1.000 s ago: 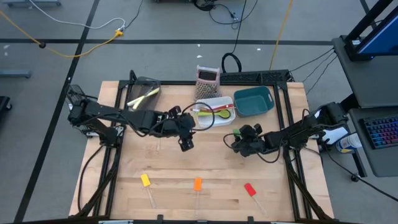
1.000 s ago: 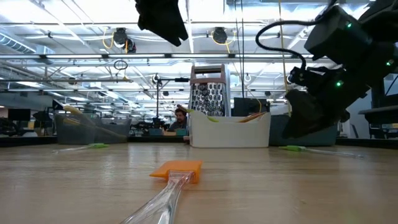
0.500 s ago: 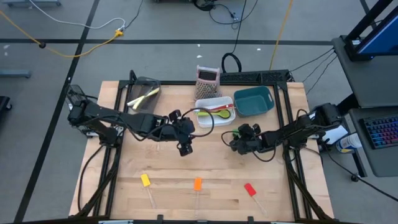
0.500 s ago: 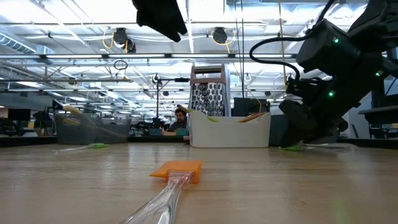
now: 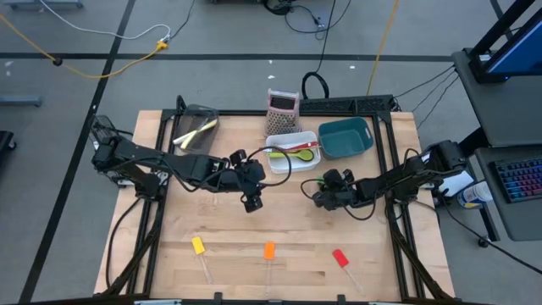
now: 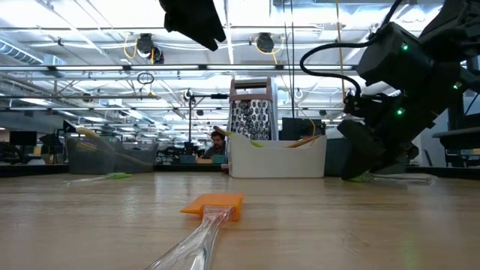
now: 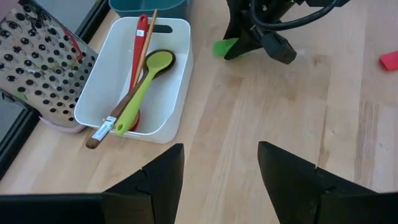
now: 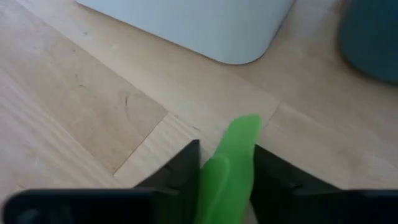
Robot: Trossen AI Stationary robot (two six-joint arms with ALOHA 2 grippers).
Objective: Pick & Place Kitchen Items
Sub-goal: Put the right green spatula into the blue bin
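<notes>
My right gripper (image 8: 225, 163) is down at the table, fingers pressed against both sides of the green spatula head (image 8: 231, 163), clamped on it just in front of the white bin (image 5: 291, 153). My right arm reaches low across the wood from the table's right edge. My left gripper (image 7: 219, 163) hangs above the table's middle with fingers apart, holding nothing. In the white bin lie a green spoon (image 7: 146, 79), a red spoon (image 7: 139, 46) and a wooden one. Yellow (image 5: 198, 246), orange (image 5: 268, 250) and red (image 5: 340, 257) spatulas lie along the near edge.
</notes>
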